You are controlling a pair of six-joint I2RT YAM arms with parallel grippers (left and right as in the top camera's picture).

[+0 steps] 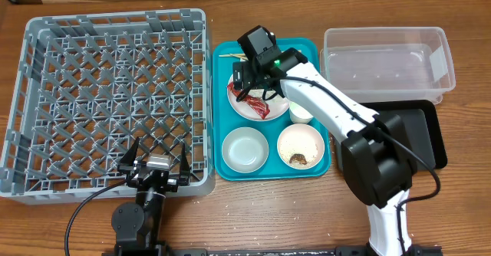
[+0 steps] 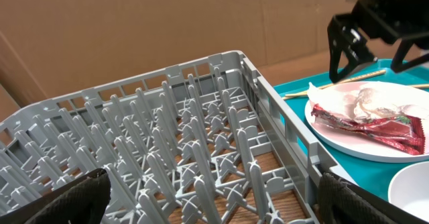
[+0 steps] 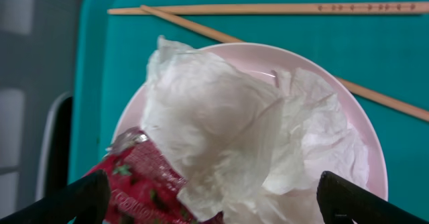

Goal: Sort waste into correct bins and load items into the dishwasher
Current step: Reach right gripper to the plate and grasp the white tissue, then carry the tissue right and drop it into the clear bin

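Observation:
The pink-white plate lies on a teal tray and holds the crumpled white napkin and the red wrapper. My right gripper hangs open just above the napkin, its fingers either side of napkin and wrapper in the right wrist view. The chopsticks lie behind the plate. An empty bowl, a bowl with food scraps and the cup also sit on the tray. My left gripper is open and empty over the near edge of the grey dish rack.
The teal tray sits between the rack and the bins. The clear tub stands at the back right, with the black tray in front of it, partly under the right arm's base. The rack's upright pegs fill the left wrist view.

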